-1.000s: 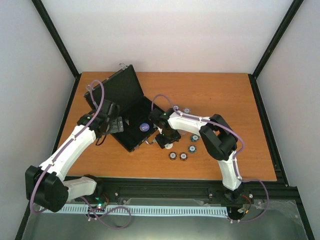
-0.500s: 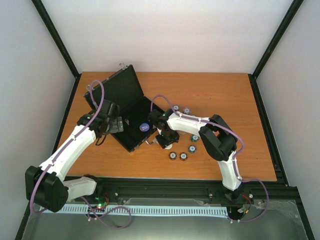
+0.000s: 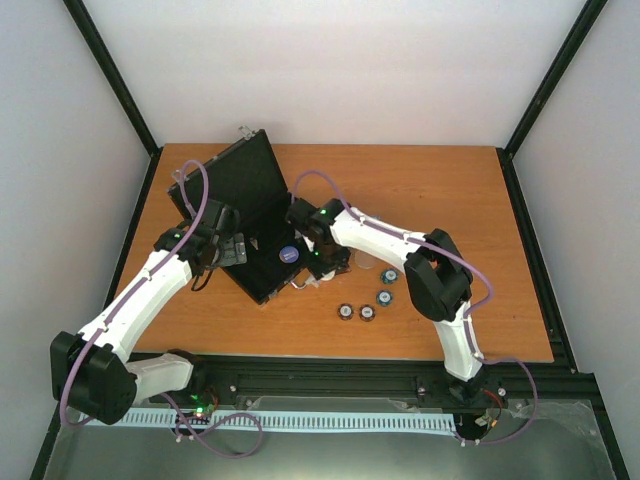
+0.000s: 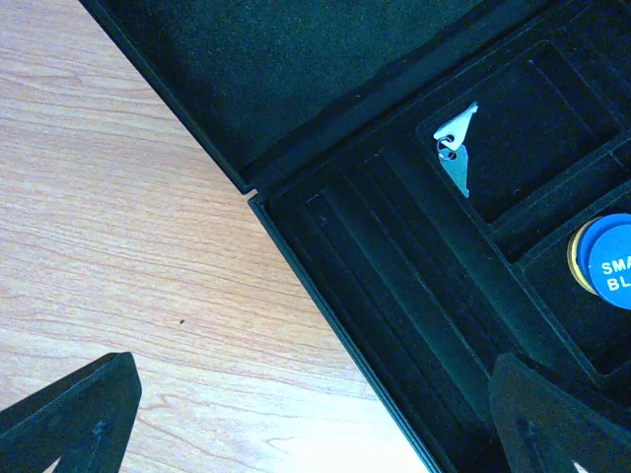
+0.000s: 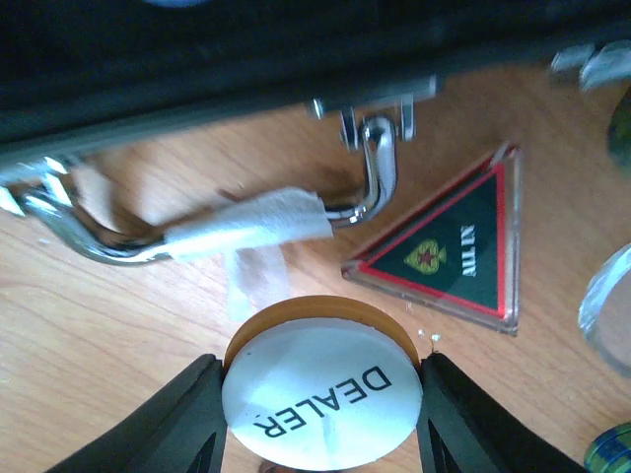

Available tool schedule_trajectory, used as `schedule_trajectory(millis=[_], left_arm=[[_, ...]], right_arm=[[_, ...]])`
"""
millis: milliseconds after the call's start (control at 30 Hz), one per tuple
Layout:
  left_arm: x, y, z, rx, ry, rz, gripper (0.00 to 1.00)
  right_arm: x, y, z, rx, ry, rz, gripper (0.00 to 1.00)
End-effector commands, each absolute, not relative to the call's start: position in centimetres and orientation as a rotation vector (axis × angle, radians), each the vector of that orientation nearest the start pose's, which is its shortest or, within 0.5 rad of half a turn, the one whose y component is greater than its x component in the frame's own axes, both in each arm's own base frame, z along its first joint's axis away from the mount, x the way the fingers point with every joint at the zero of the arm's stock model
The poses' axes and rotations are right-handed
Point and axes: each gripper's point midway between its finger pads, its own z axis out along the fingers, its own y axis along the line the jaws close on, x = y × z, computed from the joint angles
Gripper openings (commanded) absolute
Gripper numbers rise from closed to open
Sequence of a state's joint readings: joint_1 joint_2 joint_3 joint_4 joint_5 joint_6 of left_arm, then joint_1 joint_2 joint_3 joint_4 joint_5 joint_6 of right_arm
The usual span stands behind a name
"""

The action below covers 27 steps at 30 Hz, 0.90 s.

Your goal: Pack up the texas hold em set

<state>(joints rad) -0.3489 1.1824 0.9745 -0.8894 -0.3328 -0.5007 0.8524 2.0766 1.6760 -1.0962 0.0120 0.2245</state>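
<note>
**Right gripper pinching dealer disc at case handle**

The case lies open on the left part of the table, with the lid raised toward the rear left and the tray facing up. The tray holds a blue disc in one compartment and small silver keys in the neighbouring one.

The right gripper is pressed onto the dealer disc, one finger on each side of its rim. The disc is just beside the case's silver handle, which carries a white wrap. It is also near the triangular token, which lies flat on the wood. Whether the disc touches the table cannot be told.

The left gripper is spread wide and holds nothing, above the tray edge near the hinge corner.

Four chip stacks stand on the table to the right of the case, apart from it
</note>
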Motion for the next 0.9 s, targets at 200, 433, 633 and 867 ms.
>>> schedule_trajectory(millis=[200, 433, 633, 867], left_arm=[[28.1, -3.7, 16.6, -0.346, 2.519, 0.142, 1.0], [27.8, -3.4, 16.6, -0.357, 2.513, 0.158, 1.0], [27.6, -3.3, 16.6, -0.345, 2.519, 0.165, 1.0], [27.6, -3.4, 16.5, -0.332, 2.525, 0.161, 1.0]], right_arm=[[30.3, 35.9, 9.6, -1.018, 2.814, 0.164, 0.49], [32.4, 39.4, 8.7, -1.016, 2.779, 0.256, 0.49], [33.8, 41.5, 7.9, -0.973, 2.741, 0.326, 0.49], [34.8, 42.7, 6.7, -0.96, 2.717, 0.353, 0.49]])
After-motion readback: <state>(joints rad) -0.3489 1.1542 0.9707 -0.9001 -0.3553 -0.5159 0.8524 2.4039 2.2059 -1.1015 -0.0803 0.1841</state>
